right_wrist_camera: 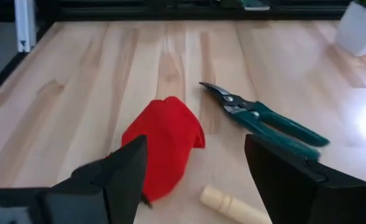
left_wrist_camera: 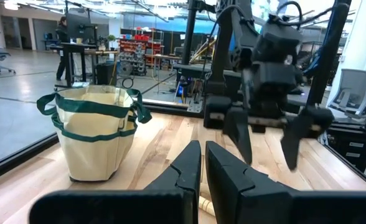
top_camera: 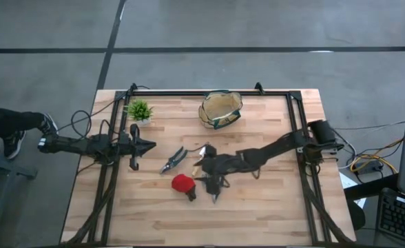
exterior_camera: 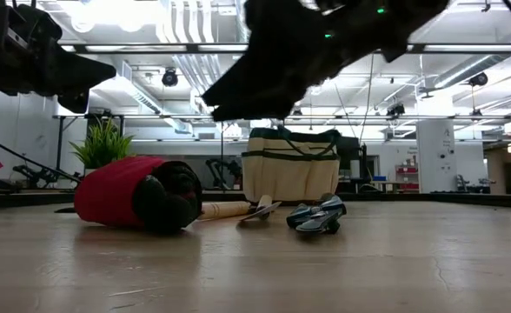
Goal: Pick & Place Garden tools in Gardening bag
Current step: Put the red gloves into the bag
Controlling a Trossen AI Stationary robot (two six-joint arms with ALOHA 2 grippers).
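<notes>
On the wooden table (top_camera: 257,207) lie four loose tools, all near its middle: one pair of pruners (top_camera: 173,160) with dark green handles, one wooden-handled trowel (top_camera: 204,153) just right of them and partly hidden under the right arm, and one red-headed piece (top_camera: 183,184) with a dark handle on the near side of the pruners. The fourth, a second pair of pruners, lies right of the red-headed piece, partly hidden under the right gripper. The single gardening bag (top_camera: 220,109), tan with green trim and loop handles, stands upright at the far edge of the table, right of centre, well apart from the tools. One small potted plant (top_camera: 139,110) sits at the far left. The right gripper (top_camera: 206,178) hangs above the table just right of the red-headed piece, its fingers spread wide and holding nothing. The left gripper (top_camera: 147,146) waits at the left side of the table, fingers pressed together and empty.
</notes>
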